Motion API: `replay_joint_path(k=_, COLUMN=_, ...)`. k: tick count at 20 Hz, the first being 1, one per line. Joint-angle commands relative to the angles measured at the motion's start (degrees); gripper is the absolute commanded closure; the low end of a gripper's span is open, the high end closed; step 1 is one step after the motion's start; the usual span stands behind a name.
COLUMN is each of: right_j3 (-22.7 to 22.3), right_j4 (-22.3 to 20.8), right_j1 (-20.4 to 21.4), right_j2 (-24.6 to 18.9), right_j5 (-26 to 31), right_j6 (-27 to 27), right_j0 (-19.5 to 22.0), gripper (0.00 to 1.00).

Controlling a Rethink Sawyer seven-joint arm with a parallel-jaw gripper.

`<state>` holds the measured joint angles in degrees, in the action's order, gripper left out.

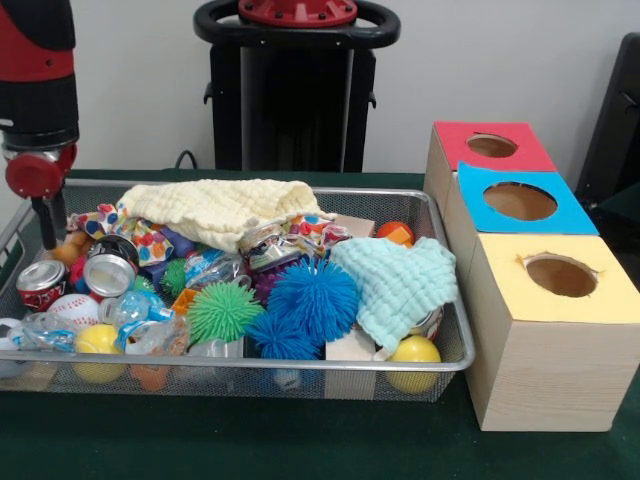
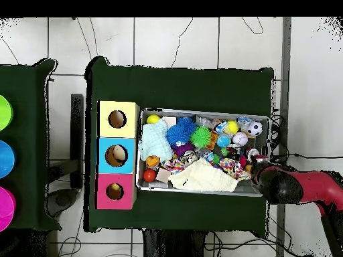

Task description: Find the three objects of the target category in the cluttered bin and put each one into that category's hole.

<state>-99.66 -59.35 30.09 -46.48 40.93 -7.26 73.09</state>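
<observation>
wire mesh bin (image 1: pixel 455 362) sat on the green table (image 1: pixel 300 445), crammed full. a pale yellow cloth (image 1: pixel 215 208) lay across the far side, a mint cloth (image 1: pixel 400 282) draped over the right end, and between them, nearer the front, two blue spiky balls (image 1: pixel 312 297) sat beside a green spiky ball (image 1: pixel 222 311). cans (image 1: pixel 108 270) and a baseball (image 1: pixel 70 310) crowded the left end. the gripper (image 1: pixel 47 222) hung over that left end, just inside the rim; i couldn't tell whether it was parted or closed. right of the bin stood three boxes with holes: yellow (image 1: pixel 560 275) nearest, blue (image 1: pixel 520 201) in the middle, red (image 1: pixel 492 146) farthest.
</observation>
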Motion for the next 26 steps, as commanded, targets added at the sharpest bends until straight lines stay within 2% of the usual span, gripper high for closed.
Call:
replay_joint_path(k=1, right_j3=4.9, right_j4=-5.8, right_j1=-5.9, right_j2=2.4, right_j5=-2.2, right_j6=9.8, right_j0=-2.1, gripper=0.00)
replay_joint_path(k=6, right_j3=7.1, right_j4=-6.4, right_j1=-8.3, right_j2=1.9, right_j5=-1.6, right_j6=12.1, right_j0=-1.3, gripper=0.00)
replay_joint_path(k=12, right_j3=4.9, right_j4=-6.8, right_j1=-7.1, right_j2=1.7, right_j5=-1.9, right_j6=11.7, right_j0=-0.2, gripper=0.00)
replay_joint_path(k=16, right_j3=1.8, right_j4=-6.9, right_j1=-4.3, right_j2=1.9, right_j5=-2.6, right_j6=9.2, right_j0=-0.3, gripper=0.00)
replay_joint_path(k=22, right_j3=-1.9, right_j4=-6.2, right_j1=-0.4, right_j2=2.3, right_j5=-1.8, right_j6=10.0, right_j0=2.2, gripper=0.00)
replay_joint_path(k=26, right_j3=-4.1, right_j4=-6.9, right_j1=0.4, right_j2=3.3, right_j5=-2.1, right_j6=9.8, right_j0=3.8, gripper=0.00)
